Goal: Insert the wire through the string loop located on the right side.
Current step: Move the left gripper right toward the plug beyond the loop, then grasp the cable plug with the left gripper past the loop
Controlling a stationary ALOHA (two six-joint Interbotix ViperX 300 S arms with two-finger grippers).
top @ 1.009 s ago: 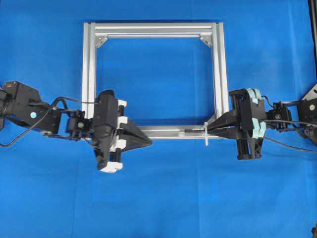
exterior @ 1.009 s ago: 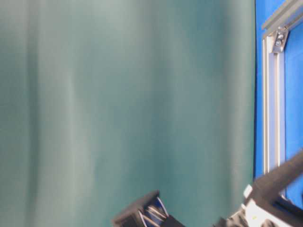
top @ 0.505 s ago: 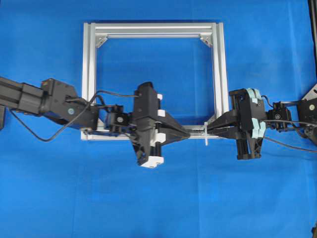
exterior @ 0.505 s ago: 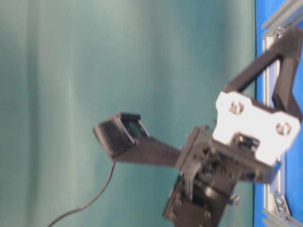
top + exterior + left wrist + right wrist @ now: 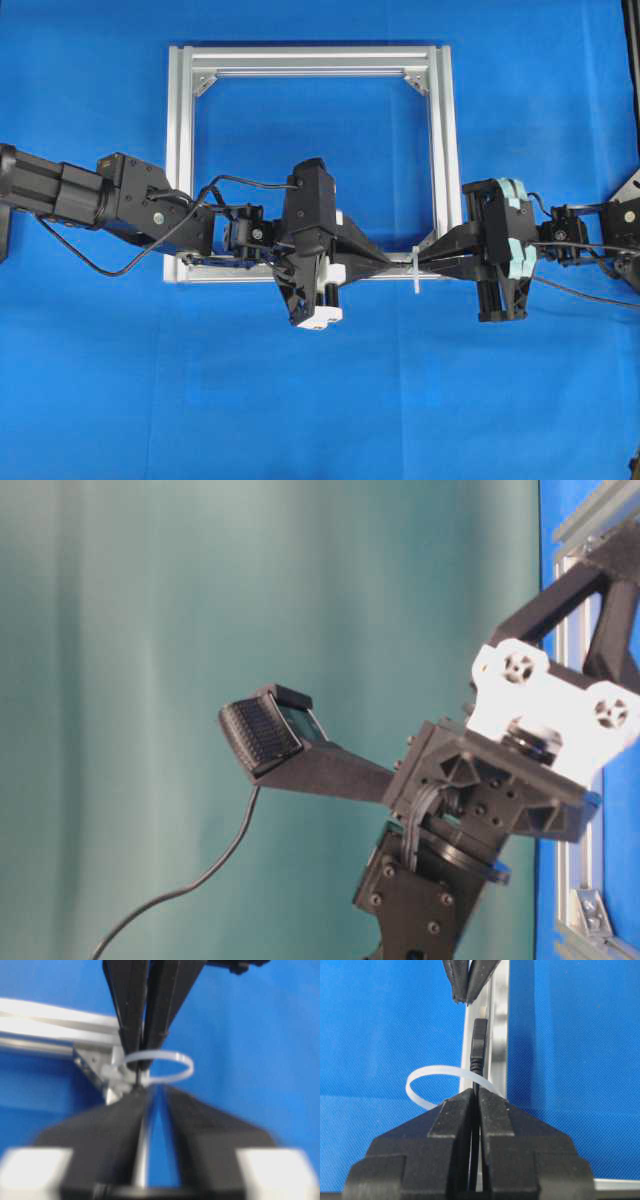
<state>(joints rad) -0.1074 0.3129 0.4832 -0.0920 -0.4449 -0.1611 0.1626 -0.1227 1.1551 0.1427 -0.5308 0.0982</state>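
White loop (image 5: 437, 1082) is now carrying my wire (image 5: 478, 1047); right tool (image 5: 475, 1105) is clenching it, while left tool (image 5: 156, 1091), arriving opposite, is parting to receive the plug.

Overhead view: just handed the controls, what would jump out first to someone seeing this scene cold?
The two black arms meeting nose to nose over the bottom rail of the aluminium frame, near its lower right corner. Between them stands the string loop: the right gripper is shut on the wire, whose plug has passed through the loop. The left gripper faces it from the other side, jaws slightly parted.
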